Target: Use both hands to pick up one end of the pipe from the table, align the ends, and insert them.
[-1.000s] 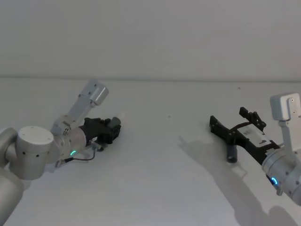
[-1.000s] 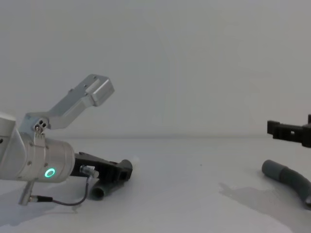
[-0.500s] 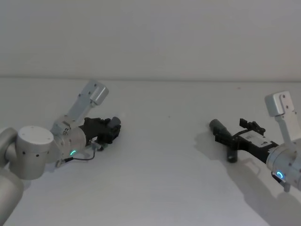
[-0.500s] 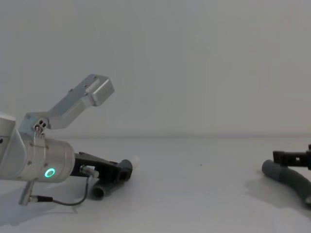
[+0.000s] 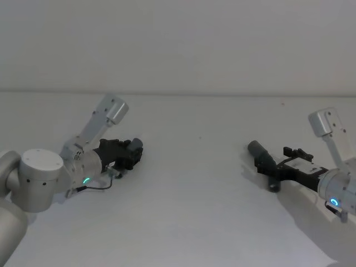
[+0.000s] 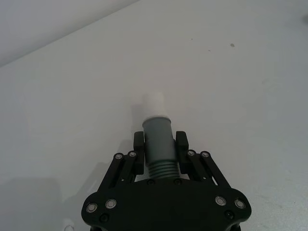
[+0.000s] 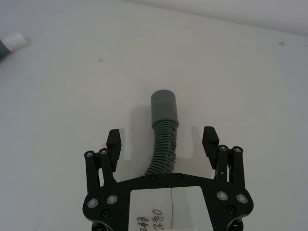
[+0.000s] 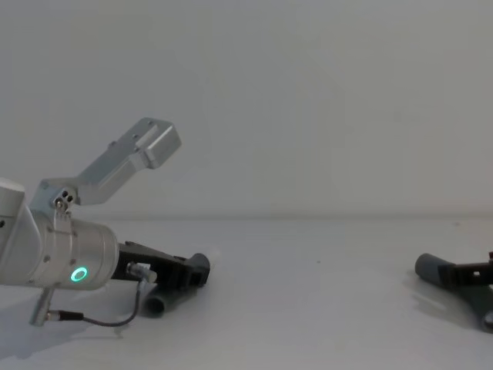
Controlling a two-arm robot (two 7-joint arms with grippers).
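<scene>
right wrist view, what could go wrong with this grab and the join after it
1. The right gripper is open astride the curved cuffed piece. Closing on the ribbed bend could twist it and leave the cuff pointing off-axis.
2. The left gripper is shut on the white-tipped piece close behind the white tip. Little plug sticks out, so its fingers may hit the cuff before full insertion.

Head cam: high, tilted down on table (image 5: 189, 222). Chest cam: low, side-on. Wrist cams: close behind left gripper (image 6: 160, 143), right gripper (image 7: 161, 136). Head+chest share table.
</scene>
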